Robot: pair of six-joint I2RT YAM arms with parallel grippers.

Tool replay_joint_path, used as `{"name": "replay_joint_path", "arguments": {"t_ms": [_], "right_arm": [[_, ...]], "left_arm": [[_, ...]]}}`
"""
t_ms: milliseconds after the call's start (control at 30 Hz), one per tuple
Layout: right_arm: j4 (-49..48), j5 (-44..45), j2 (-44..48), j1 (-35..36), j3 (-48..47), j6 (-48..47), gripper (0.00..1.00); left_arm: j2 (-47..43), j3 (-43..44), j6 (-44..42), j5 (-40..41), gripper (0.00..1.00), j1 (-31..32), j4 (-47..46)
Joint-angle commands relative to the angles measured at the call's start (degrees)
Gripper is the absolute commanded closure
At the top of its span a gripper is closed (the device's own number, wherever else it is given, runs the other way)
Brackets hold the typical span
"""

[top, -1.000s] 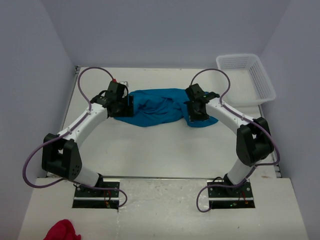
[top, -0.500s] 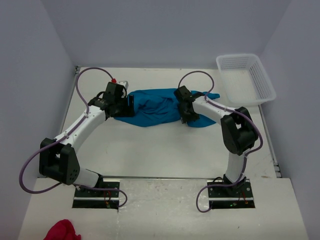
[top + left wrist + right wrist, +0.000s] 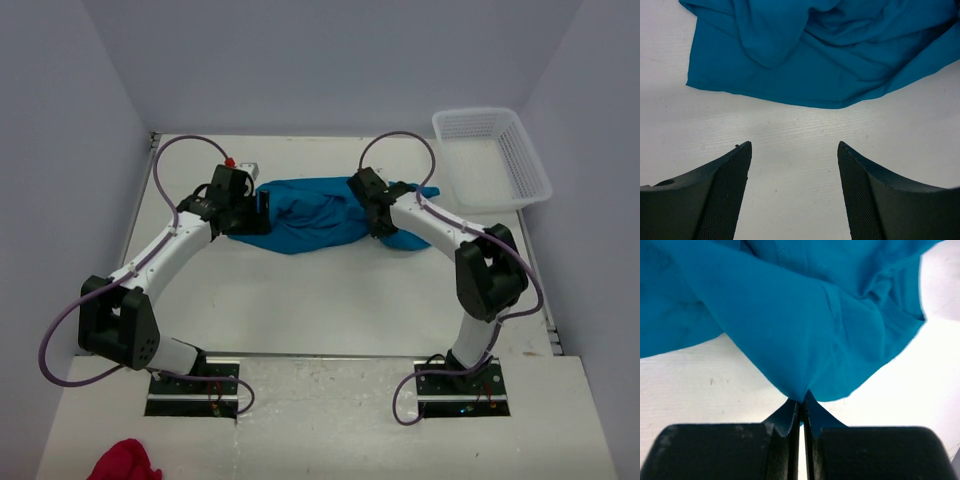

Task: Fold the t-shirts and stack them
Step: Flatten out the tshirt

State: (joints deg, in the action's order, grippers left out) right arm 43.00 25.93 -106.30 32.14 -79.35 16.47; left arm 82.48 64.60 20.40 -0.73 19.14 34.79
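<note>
A teal-blue t-shirt (image 3: 305, 215) lies bunched and creased across the back middle of the white table (image 3: 300, 300). My right gripper (image 3: 378, 226) is shut on a fold of its right side; in the right wrist view the cloth (image 3: 790, 315) is pinched between the closed fingertips (image 3: 802, 402). My left gripper (image 3: 246, 213) stands open at the shirt's left edge. In the left wrist view its two fingers (image 3: 732, 175) hover over bare table, a little short of the hem of the shirt (image 3: 815, 70), with nothing between them.
A white mesh basket (image 3: 492, 157) stands at the back right corner. A red cloth (image 3: 125, 462) lies on the near ledge at the bottom left. Grey walls close in the table on three sides.
My right gripper moved left along the shirt and closed on a fold of it. The left gripper barely moved and stays open.
</note>
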Motion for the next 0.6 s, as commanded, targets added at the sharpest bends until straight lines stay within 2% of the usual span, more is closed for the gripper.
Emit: {"name": "replay_joint_path", "arguments": {"t_ms": [0, 133, 333, 500, 533, 567], "right_arm": [[2.95, 3.51, 6.89, 0.38, -2.21, 0.59, 1.00], [3.84, 2.98, 6.55, -1.73, -5.72, -1.17, 1.00], [3.67, 0.44, 0.06, -8.31, -10.73, -5.47, 1.00], [1.74, -5.96, -5.74, -13.76, -18.44, -10.22, 1.00], [0.86, -6.24, -6.98, -14.47, -20.21, -11.01, 0.97], [0.24, -7.55, -8.38, -15.26, -22.14, -13.20, 0.88]], "left_arm": [[-1.00, -0.44, -1.42, -1.47, 0.29, -0.42, -1.91], [-1.00, -0.09, -1.42, -2.08, 0.29, -0.42, -1.83], [-2.14, 0.35, -2.65, -1.20, 0.29, -0.50, -0.34], [-2.15, 0.62, -3.00, -0.94, 0.29, -0.68, -0.07], [-2.15, 0.62, -2.65, -1.20, 0.29, -0.68, -0.16], [-1.97, 0.62, -2.56, -1.64, 0.29, -0.68, -0.42]]}}
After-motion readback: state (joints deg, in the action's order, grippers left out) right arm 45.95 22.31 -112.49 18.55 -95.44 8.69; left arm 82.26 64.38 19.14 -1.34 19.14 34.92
